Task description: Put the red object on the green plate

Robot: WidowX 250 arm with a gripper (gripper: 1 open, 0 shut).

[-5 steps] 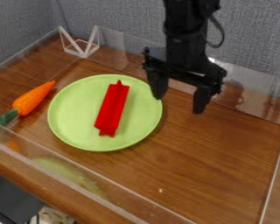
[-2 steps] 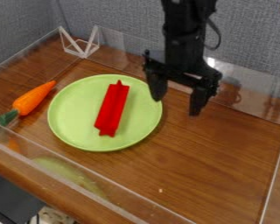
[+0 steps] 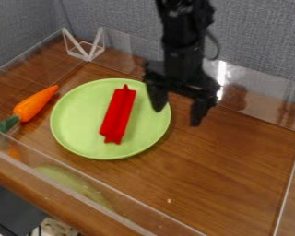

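Observation:
The red object [image 3: 118, 113], a bright red bar with notched ends, lies flat on the green plate [image 3: 76, 124], running from its middle toward its far right rim. My gripper [image 3: 175, 111] points straight down just beyond the plate's right rim, a little to the right of the bar. Its two dark fingers [image 3: 154, 100] stand wide apart with nothing between them. The arm rises from it to the top of the view.
An orange carrot [image 3: 36, 102] with a green top lies left of the plate. A white wire stand [image 3: 85, 43] sits at the back left. Clear walls [image 3: 64, 184] ring the wooden table [image 3: 224, 175], with bare wood to the right and front.
The gripper has come down and shifted left, closer to the plate's right rim. Its fingers stayed wide apart. The red bar and the carrot have not moved.

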